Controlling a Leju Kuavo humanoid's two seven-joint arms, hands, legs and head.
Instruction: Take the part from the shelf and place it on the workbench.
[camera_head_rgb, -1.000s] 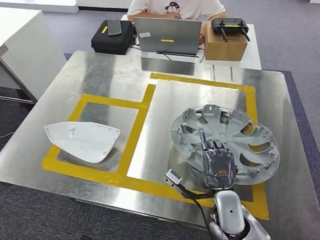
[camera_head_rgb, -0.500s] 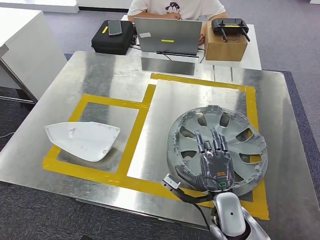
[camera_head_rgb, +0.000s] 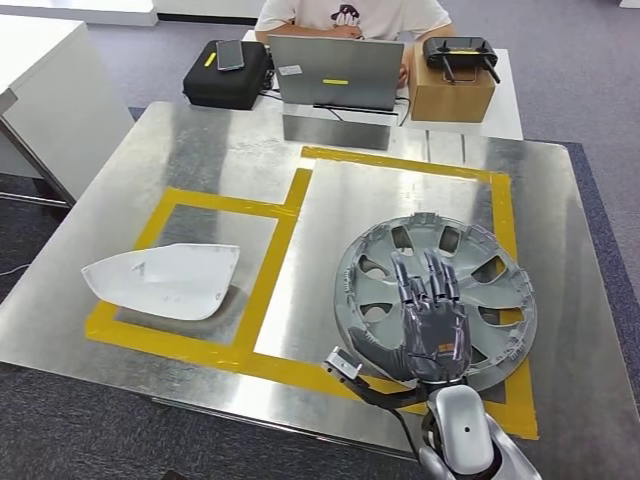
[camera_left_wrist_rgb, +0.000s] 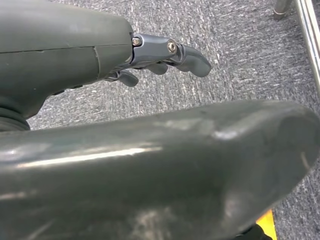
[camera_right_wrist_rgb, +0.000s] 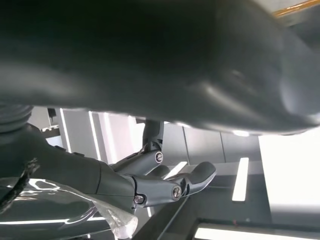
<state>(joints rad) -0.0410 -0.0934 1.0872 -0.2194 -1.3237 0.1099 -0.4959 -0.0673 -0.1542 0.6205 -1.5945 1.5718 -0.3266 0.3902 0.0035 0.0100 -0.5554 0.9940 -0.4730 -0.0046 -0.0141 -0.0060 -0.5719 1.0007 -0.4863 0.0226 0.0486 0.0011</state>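
One grey hubcap (camera_head_rgb: 453, 290) and one white cover (camera_head_rgb: 162, 282) lie on the workbench (camera_head_rgb: 211, 160) (no readable writing); right hand (camera_head_rgb: 432, 318) empty, fingers spread; left hand (camera_left_wrist_rgb: 113, 50) holds nothing.

The wheel cover (camera_head_rgb: 435, 300) fills most of the near right of the desk (camera_head_rgb: 219, 150), with the right hand (camera_head_rgb: 433, 325) over its near side. Left of the wheel cover, bare metal runs to the white shell (camera_head_rgb: 162, 281). Beyond the wheel cover, the desk lies bare up to the laptop (camera_head_rgb: 336, 73) and cardboard box (camera_head_rgb: 449, 92).

one hubcap (camera_head_rgb: 483, 262), one white cover (camera_head_rgb: 162, 282), one laptop (camera_head_rgb: 335, 72), one box (camera_head_rgb: 449, 92).
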